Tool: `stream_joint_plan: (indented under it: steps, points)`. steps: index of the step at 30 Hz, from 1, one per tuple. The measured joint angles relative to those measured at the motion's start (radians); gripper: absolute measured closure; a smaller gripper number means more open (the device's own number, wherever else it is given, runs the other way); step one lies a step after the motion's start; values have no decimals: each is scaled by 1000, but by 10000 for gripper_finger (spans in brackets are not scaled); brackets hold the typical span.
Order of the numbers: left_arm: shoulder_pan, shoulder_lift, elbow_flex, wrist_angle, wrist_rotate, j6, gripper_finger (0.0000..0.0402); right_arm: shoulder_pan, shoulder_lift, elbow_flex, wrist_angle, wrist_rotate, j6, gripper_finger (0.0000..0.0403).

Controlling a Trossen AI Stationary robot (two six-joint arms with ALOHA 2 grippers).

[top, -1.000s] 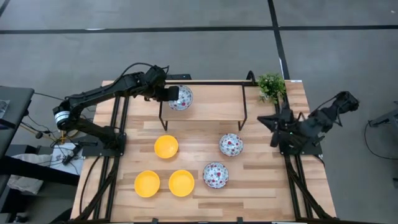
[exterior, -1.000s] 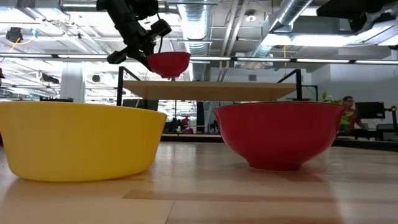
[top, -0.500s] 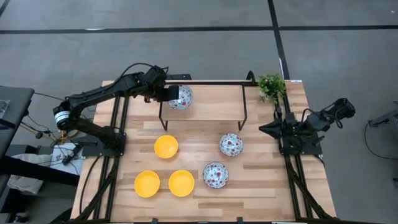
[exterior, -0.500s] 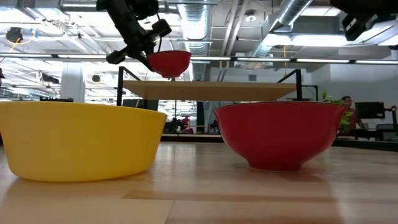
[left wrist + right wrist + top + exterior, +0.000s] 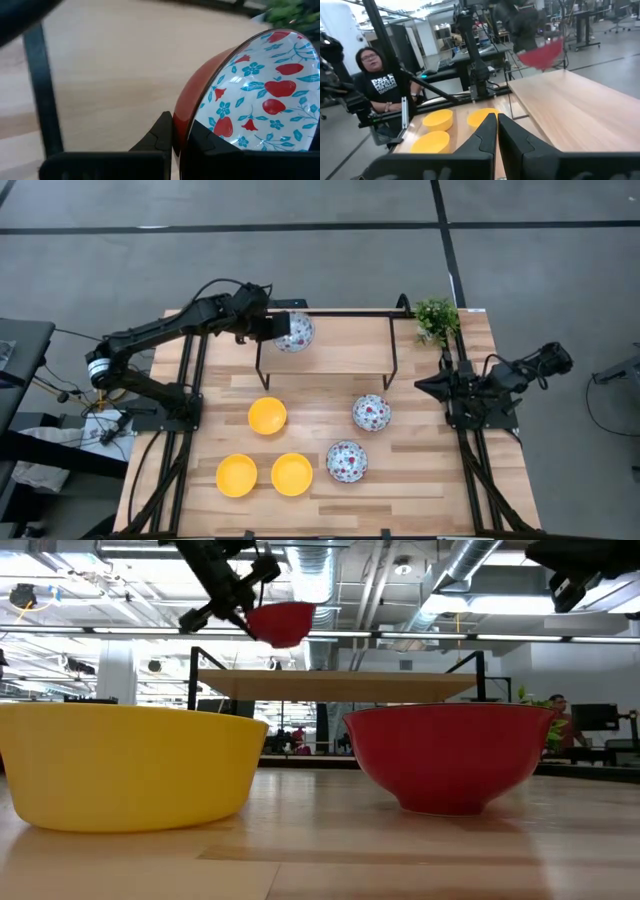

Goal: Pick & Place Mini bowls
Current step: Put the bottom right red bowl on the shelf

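Observation:
My left gripper (image 5: 272,328) is shut on a floral mini bowl (image 5: 295,332), white inside with red and blue speckle and red outside; it hangs above the left end of a raised wooden shelf (image 5: 345,350). It also shows in the low view (image 5: 281,623) and in the left wrist view (image 5: 250,95). Two more floral bowls (image 5: 371,413) (image 5: 346,461) and three yellow bowls (image 5: 267,416) (image 5: 236,476) (image 5: 291,474) sit on the table. My right gripper (image 5: 420,384) is shut and empty at the table's right edge. My left gripper pinches the floral bowl's rim (image 5: 181,117) on the side toward the table's left, one finger (image 5: 159,135) on the red outside and one inside. The fingers slant down from the table's left. The bowl is lifted clear of the shelf and tilted.
The shelf stands on a black frame (image 5: 392,360) over the table's far half. A small green potted plant (image 5: 436,318) stands at the far right corner. A person (image 5: 377,75) sits beside the table's left in the right wrist view.
My left gripper has gone up and a little toward the table's right with the floral bowl, which has risen farther above the shelf and tipped. My right arm has folded lower at the table's right edge.

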Motion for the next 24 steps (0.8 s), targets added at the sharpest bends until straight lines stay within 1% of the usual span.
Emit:
stream_joint_plan:
  steps: [4,7,11,13,15,19,22,24]
  points:
    - [-4,24,65,-28,-26,20,390,-17,0,0,0,-1,0,397]
    - [-16,96,138,-77,-24,45,390,-26,0,0,-1,-1,-1,397]
    - [-22,218,273,-212,-16,107,390,-31,0,0,-2,-1,0,397]
    - [-16,257,325,-282,-19,134,390,-31,0,0,-3,-2,7,397]
    - [-9,276,361,-307,-23,138,390,-31,0,0,-6,-11,14,397]
    - [-3,264,374,-345,-24,131,390,-31,0,0,-6,-24,26,397]
    - [-7,264,373,-430,-31,129,390,-31,0,0,-5,-24,26,397]
    - [-9,264,366,-435,-31,128,390,-31,0,0,-5,-24,26,397]
